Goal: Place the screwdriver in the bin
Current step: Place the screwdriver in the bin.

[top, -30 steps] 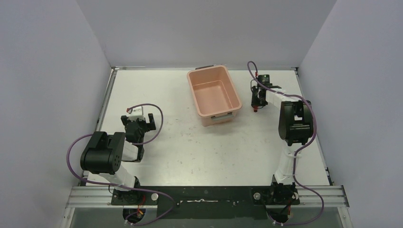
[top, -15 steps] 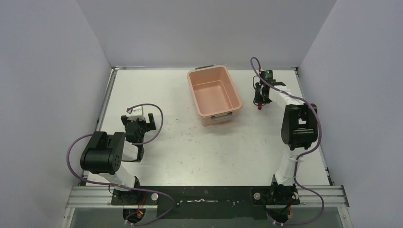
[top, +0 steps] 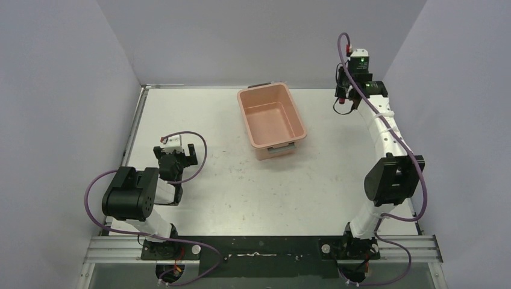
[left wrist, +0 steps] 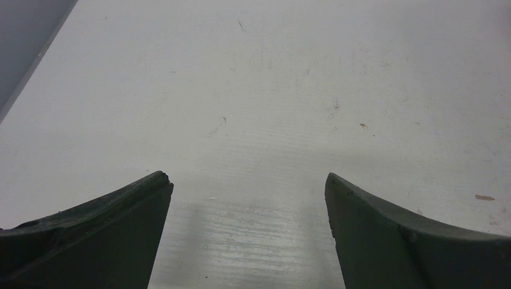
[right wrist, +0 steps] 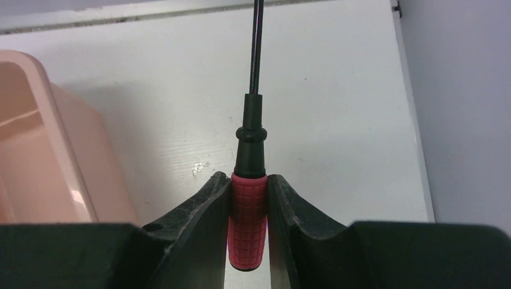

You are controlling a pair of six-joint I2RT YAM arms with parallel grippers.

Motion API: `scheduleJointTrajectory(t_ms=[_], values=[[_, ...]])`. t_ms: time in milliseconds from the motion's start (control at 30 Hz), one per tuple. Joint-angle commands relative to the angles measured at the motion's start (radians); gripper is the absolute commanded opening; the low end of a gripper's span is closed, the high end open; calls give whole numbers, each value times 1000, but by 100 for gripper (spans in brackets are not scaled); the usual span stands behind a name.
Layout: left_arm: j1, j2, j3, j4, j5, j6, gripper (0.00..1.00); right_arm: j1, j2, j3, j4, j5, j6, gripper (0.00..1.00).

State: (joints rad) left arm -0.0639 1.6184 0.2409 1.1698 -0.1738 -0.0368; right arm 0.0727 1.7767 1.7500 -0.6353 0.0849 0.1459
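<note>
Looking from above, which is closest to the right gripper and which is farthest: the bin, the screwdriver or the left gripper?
1. The screwdriver: held in the right gripper.
2. The bin: left of it, middle back.
3. The left gripper: far left, nearer the bases.

I can find no words, numbers, brand names or signs to read in any of my views.
</note>
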Motion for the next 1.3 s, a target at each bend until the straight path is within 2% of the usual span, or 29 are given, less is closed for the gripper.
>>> scheduleJointTrajectory(t_ms=[0,267,500,1033,1267], values=[[1,-8,14,38,8,6,97,4,-79,103,-64,33,-9,0],[2,-6,14,38,8,6,97,49,-106,213,-148,90,-3,0],[1,-6,14,39,8,6,97,187,-89,270,-212,160,34,0],[1,-7,14,37,7,5,97,485,-31,255,-165,190,106,0],[1,-7,14,39,8,6,97,554,4,252,-138,179,119,0]])
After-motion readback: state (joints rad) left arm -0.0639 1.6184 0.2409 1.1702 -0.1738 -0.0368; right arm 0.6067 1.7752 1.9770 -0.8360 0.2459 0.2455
